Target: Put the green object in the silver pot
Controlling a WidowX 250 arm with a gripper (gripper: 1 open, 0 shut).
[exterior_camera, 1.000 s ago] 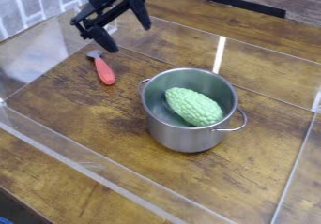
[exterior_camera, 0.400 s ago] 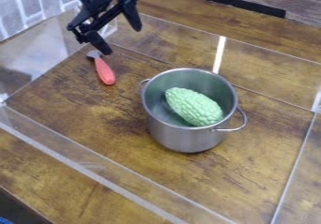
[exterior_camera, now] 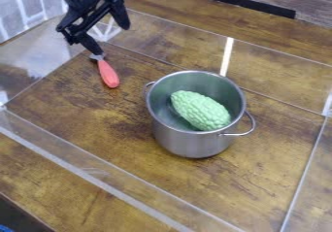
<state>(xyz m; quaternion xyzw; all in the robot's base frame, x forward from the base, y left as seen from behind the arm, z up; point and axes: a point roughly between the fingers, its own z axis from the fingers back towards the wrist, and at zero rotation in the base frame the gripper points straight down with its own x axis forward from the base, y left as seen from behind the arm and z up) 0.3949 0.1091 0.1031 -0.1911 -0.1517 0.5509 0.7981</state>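
Note:
The green object (exterior_camera: 200, 110), a bumpy light green gourd, lies inside the silver pot (exterior_camera: 195, 139), leaning against its right wall. The pot stands on the wooden table a little right of centre, with a loop handle toward the front right. My gripper (exterior_camera: 91, 24) hangs at the upper left, well away from the pot, with its black fingers (exterior_camera: 118, 13) spread open and nothing between them. It is above the far end of the small red-orange item.
A small red-orange carrot-like item (exterior_camera: 109, 73) lies on the table left of the pot, just below the gripper. Clear plastic walls (exterior_camera: 78, 168) ring the work area, with a low front edge and a right-hand panel.
The gripper has moved left across the view, away from the pot, and rolled somewhat. It stayed open. The gourd and pot have not moved.

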